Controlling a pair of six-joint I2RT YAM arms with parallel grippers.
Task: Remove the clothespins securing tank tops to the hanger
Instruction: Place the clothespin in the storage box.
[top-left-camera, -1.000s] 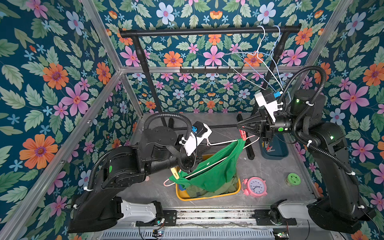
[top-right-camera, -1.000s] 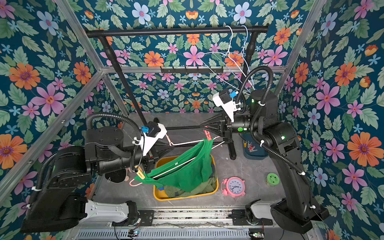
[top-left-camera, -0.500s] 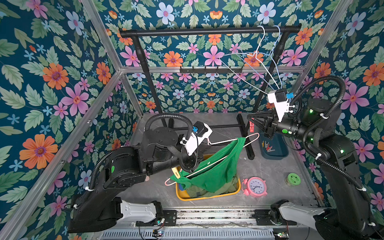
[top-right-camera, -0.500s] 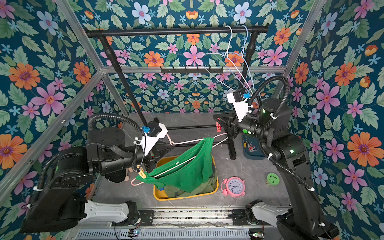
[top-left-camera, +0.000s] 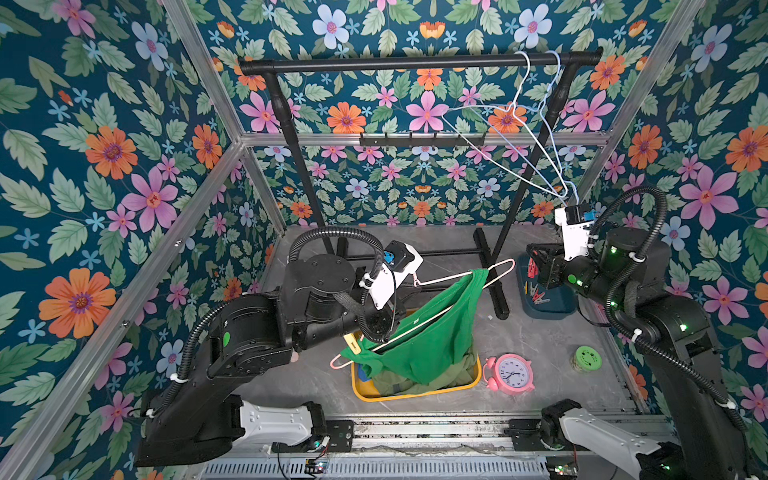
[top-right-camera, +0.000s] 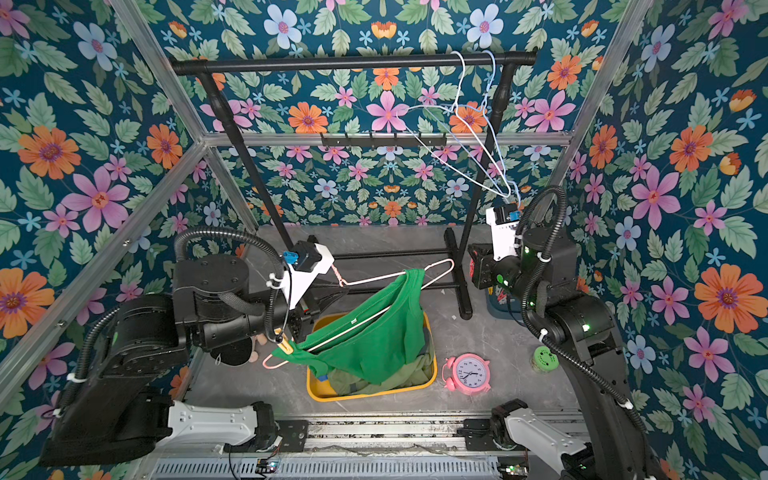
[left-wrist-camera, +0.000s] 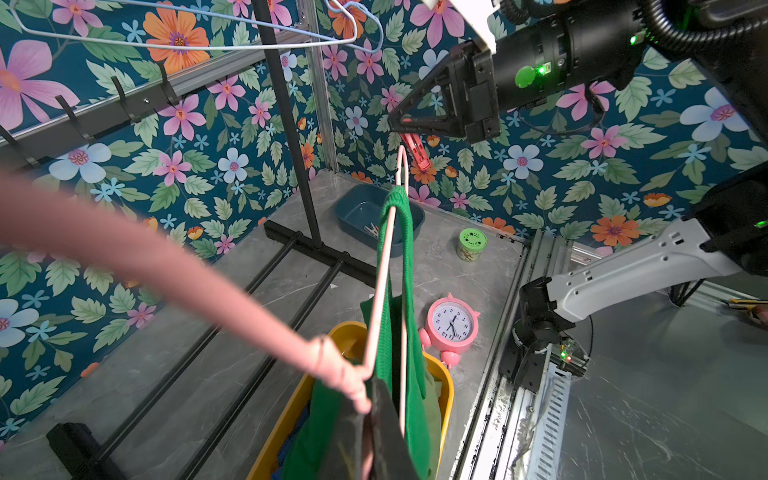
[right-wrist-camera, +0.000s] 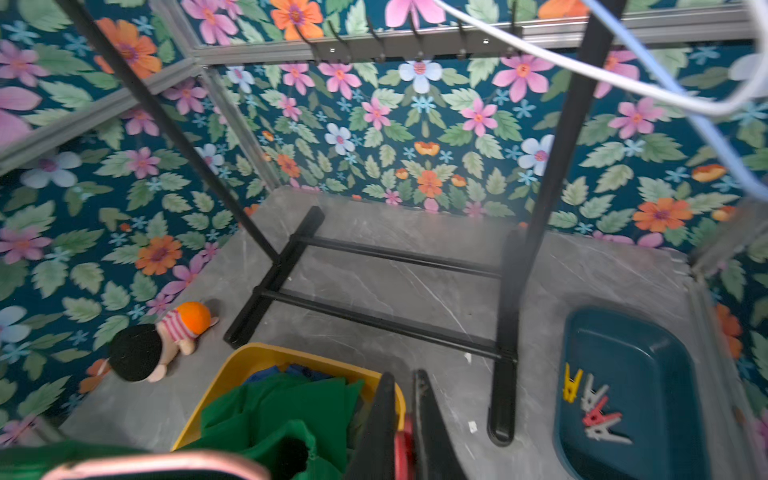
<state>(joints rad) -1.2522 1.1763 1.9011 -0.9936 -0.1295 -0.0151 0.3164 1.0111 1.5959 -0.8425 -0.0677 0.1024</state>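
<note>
left wrist view, right claw (left-wrist-camera: 395, 122) pinching red clothespin (left-wrist-camera: 417, 151), long axis slanting down

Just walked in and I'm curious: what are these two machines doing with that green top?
The left hand grips a pink hanger by its neck, holding a green tank top over a yellow bin. The right hand is shut on a red clothespin, close to a teal tray that already holds several other clothespins. A yellow clothespin is clipped at the hanger's low end, so the job isn't finished.
</note>
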